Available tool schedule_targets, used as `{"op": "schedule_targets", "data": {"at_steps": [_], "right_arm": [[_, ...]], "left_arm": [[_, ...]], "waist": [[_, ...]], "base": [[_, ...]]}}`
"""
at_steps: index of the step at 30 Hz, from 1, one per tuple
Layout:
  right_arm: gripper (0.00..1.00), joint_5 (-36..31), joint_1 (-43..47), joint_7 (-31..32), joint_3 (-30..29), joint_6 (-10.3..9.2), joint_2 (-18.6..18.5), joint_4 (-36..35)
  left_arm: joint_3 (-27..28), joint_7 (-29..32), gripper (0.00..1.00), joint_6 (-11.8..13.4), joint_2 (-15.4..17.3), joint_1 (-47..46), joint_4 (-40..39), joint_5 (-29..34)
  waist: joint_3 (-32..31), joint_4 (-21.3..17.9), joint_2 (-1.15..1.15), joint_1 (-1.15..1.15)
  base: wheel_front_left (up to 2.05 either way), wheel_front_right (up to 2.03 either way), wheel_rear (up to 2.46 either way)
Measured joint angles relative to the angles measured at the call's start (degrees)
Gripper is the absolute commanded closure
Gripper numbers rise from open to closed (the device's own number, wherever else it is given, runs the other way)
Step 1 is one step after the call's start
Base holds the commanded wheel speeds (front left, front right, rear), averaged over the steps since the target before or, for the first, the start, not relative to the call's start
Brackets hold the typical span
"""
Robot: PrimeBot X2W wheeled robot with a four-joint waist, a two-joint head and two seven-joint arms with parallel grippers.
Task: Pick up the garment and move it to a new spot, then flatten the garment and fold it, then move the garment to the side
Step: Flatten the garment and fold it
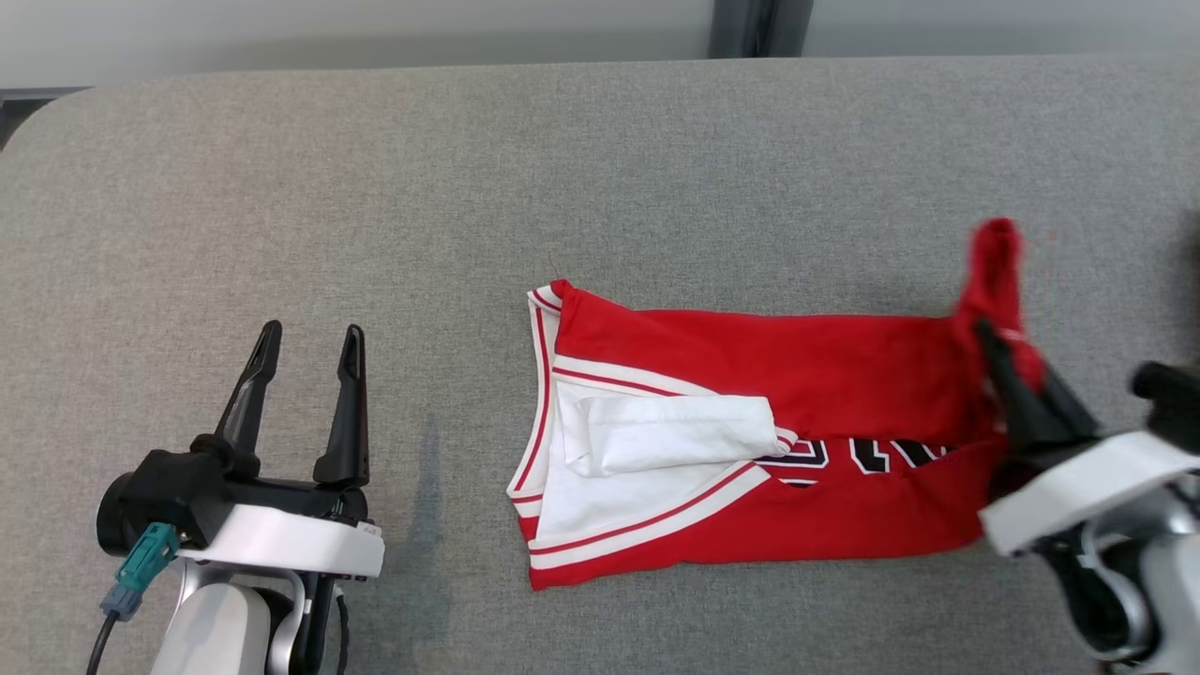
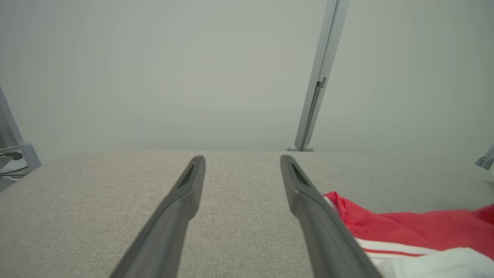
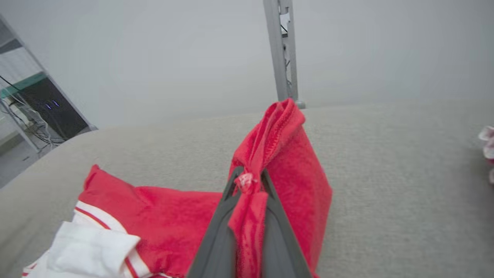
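The garment [image 1: 750, 412] is a red jersey with white and red trim and a white lining, lying folded on the grey table [image 1: 562, 169] right of centre. My right gripper [image 1: 1008, 361] is shut on the garment's right end, and a red flap stands up above its fingertips. In the right wrist view the red cloth [image 3: 285, 162] is pinched between the two dark fingers [image 3: 216, 239] of the right gripper [image 3: 247, 181]. My left gripper [image 1: 311, 336] stands open over bare table well left of the jersey, holding nothing. The left wrist view shows the left gripper [image 2: 242, 159] open, with the jersey's edge [image 2: 405, 227] at the lower right.
The grey padded table runs wide, with its far edge at the top and a rounded corner at the far left. A grey post [image 1: 745, 28] stands behind it. A small pink-and-white thing [image 3: 487, 148] lies at the right edge of the right wrist view.
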Motion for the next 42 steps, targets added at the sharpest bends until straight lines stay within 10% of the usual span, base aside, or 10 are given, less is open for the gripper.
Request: {"op": "schedule_targets", "data": {"at_steps": [12, 27, 28, 29, 42], "right_arm": [[1.0, 0.7, -5.8, 5.2, 16.5, 0.0, 12.8, -4.0], [1.0, 11.5, -15.5, -7.4, 31.3, -0.01, 14.1, 16.0], [0.68, 12.2, -16.1, -7.8, 32.1, -0.01, 14.1, 17.2], [0.0, 12.7, -16.7, -8.4, 32.8, -0.01, 14.1, 18.0], [0.0, 10.0, -20.8, -14.2, 28.2, 0.0, 13.5, 15.7]], "left_arm": [[-1.0, 0.0, 0.0, -0.8, -1.0, -0.6, 0.8, 0.4], [-2.4, 0.0, 0.0, -1.8, -2.2, -2.0, 2.2, 1.1], [-2.4, 0.0, 0.0, -1.8, -2.2, -2.1, 2.3, 1.1], [-2.5, 0.0, 0.0, -1.9, -2.3, -2.1, 2.3, 1.1], [-0.8, 0.0, 0.0, -2.2, -2.6, -1.9, 2.1, 1.8]], "waist": [[-0.6, 2.7, 0.0, 0.0], [0.7, 6.0, 0.0, 0.0], [0.8, 6.1, 0.0, 0.0], [0.9, 6.2, 0.0, 0.0], [0.5, 3.8, 0.0, 0.0]], "base": [[0.0, 0.0, 0.0], [0.0, 0.0, 0.0], [0.0, 0.0, 0.0], [0.0, 0.0, 0.0], [0.0, 0.0, 0.0]]}}
